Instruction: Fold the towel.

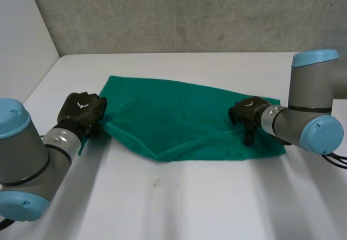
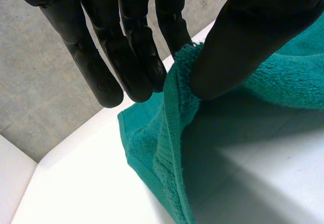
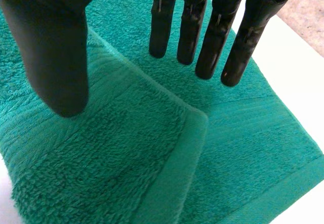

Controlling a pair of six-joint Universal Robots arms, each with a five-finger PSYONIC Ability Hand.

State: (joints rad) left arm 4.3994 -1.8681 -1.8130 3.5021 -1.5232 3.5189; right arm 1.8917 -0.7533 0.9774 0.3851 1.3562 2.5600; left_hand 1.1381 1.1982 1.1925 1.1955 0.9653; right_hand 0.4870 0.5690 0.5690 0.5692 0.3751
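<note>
We find the teal towel rumpled on the white table, one hand at each end. Head view hides the grip of the left hand; its wrist view shows a raised towel edge pinched between thumb and fingers. Wrist view of the right hand: digits straight, spread, over a folded-back corner, holding nothing

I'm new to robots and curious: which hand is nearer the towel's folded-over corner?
Right. The right hand hangs open over the folded-over corner; the left hand pinches the towel at its opposite edge, well away.
</note>
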